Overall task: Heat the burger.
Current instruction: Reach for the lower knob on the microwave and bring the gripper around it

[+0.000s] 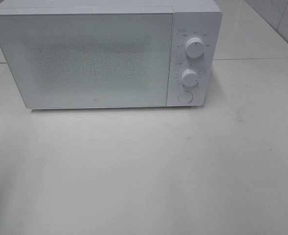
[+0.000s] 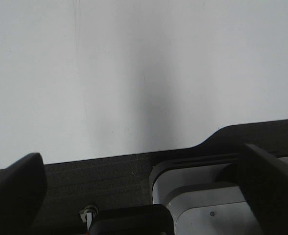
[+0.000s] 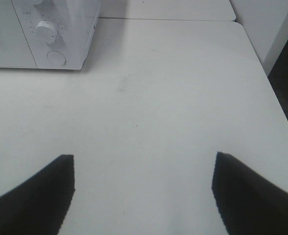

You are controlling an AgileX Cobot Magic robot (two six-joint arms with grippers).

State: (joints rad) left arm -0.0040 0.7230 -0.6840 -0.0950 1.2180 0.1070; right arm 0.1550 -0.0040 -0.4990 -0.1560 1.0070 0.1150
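The burger is out of view in every frame. A white microwave stands at the back of the white table with its door shut; its corner with the dials also shows in the right wrist view. Neither arm appears in the exterior high view. My left gripper is open with nothing between its dark fingers, hanging over the table's near edge. My right gripper is open and empty too, above bare table in front and to the right of the microwave.
The microwave's right panel carries two round dials and a round button. The table's right edge drops to dark floor. A grey-white machine housing sits below the table edge by the left gripper.
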